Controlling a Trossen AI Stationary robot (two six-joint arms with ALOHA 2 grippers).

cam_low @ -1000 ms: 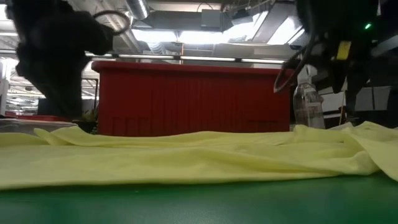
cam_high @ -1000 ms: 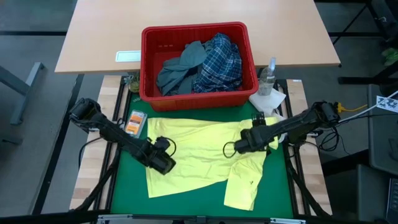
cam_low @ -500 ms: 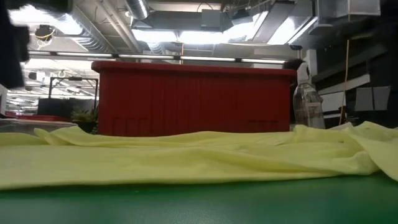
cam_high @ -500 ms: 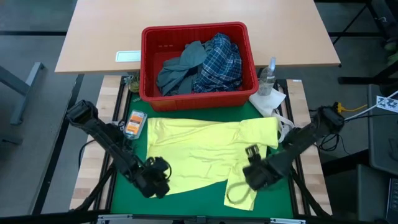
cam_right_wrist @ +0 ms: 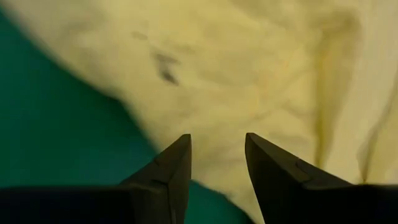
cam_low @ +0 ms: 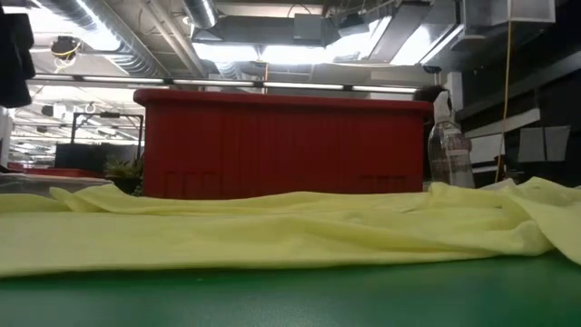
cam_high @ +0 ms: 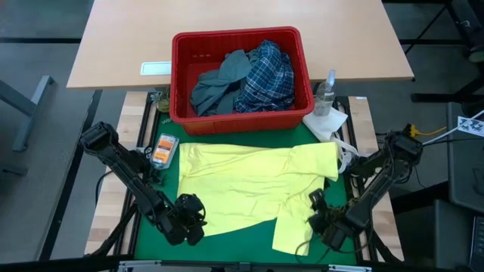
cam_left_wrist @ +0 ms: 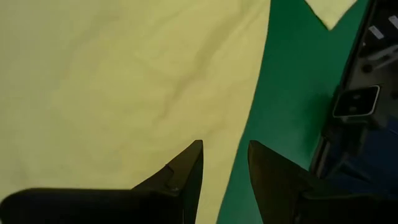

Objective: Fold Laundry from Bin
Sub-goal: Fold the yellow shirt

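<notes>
A yellow garment (cam_high: 249, 189) lies spread flat on the green mat (cam_high: 227, 242), also seen across the low view (cam_low: 272, 236). The red bin (cam_high: 240, 113) stands at the mat's far edge and holds a grey-blue garment (cam_high: 219, 83) and a plaid shirt (cam_high: 266, 75). My left gripper (cam_high: 190, 219) hangs open over the yellow garment's near left edge (cam_left_wrist: 249, 118), its fingertips (cam_left_wrist: 189, 155) just above the cloth. My right gripper (cam_high: 319, 221) hangs open over the garment's near right flap (cam_right_wrist: 249, 74), close to that flap's edge.
A clear spray bottle (cam_high: 326, 92) and a white paper towel (cam_high: 327, 123) stand right of the bin. A small orange packet (cam_high: 163, 149) lies on the mat's left border. The metal frame rail (cam_left_wrist: 354, 106) runs close by the left gripper. Bare green mat shows along the near edge.
Both grippers have swung toward the table's near edge and tipped to point more steeply down. The left went from the garment's left middle to its near left edge. The right went from the garment's right part to its near right flap. The garment lies as before.
</notes>
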